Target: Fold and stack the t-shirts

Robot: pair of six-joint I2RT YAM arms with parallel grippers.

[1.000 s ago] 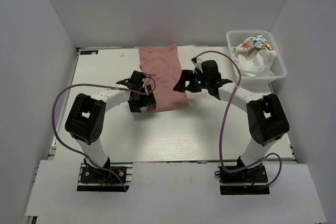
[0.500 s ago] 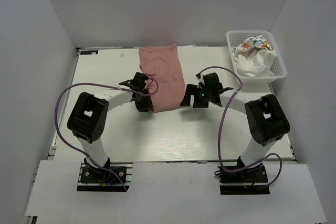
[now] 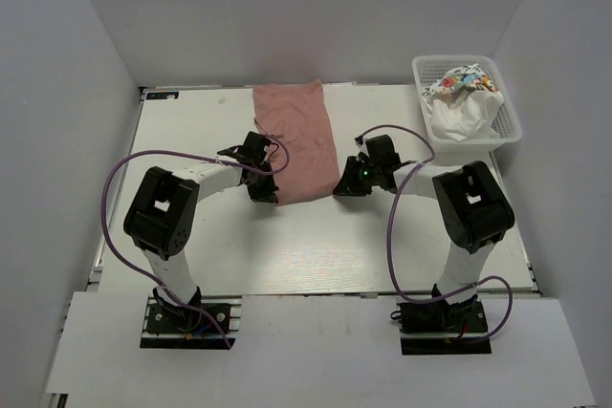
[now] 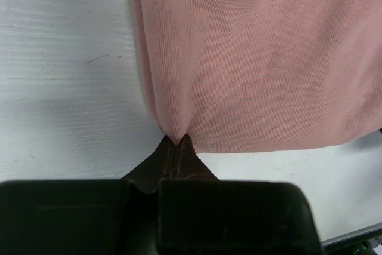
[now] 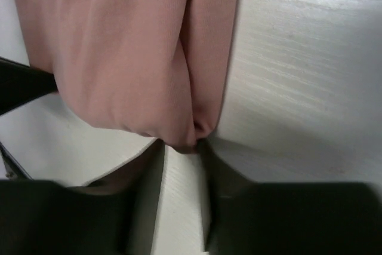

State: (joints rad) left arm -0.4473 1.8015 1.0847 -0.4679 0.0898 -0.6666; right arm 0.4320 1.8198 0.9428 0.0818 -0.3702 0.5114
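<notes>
A dusty pink t-shirt, folded into a long strip, lies on the table and runs away from the arms. My left gripper is at its near left corner. In the left wrist view that gripper is shut, pinching a peak of the pink cloth. My right gripper is at the near right corner. Its jaws still stand partly apart, with the bunched corner of the pink cloth between the tips. More t-shirts, a white one and a printed one, lie crumpled in the basket.
The white lattice basket stands at the back right corner of the table. White walls close in the back and both sides. Purple cables loop from both arms.
The right gripper has moved nearer to me, onto the strip's near right corner. The left one has closed on the cloth. The right one has narrowed around its corner.
</notes>
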